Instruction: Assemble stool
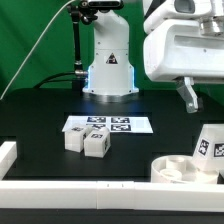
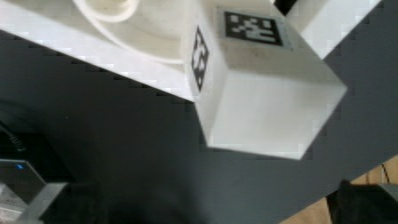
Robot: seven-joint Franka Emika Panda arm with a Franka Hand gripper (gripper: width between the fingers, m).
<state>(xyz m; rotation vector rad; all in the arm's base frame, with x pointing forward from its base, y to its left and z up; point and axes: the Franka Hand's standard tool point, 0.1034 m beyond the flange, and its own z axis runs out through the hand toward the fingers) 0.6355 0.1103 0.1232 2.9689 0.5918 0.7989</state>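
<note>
The gripper (image 2: 203,200) is seen with jaws spread open and empty above a tagged white leg (image 2: 267,95) stood in the round seat (image 2: 151,55)

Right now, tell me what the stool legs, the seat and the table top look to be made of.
Legs: matte white, probably hard plastic, going by the crisp blocky edges and the black-and-white tags on flat faces.
Seat: the same white, likely plastic, with a smooth moulded round rim.
Table: matte black with no glare. It may be a mat or a painted top; I cannot tell which.
</note>
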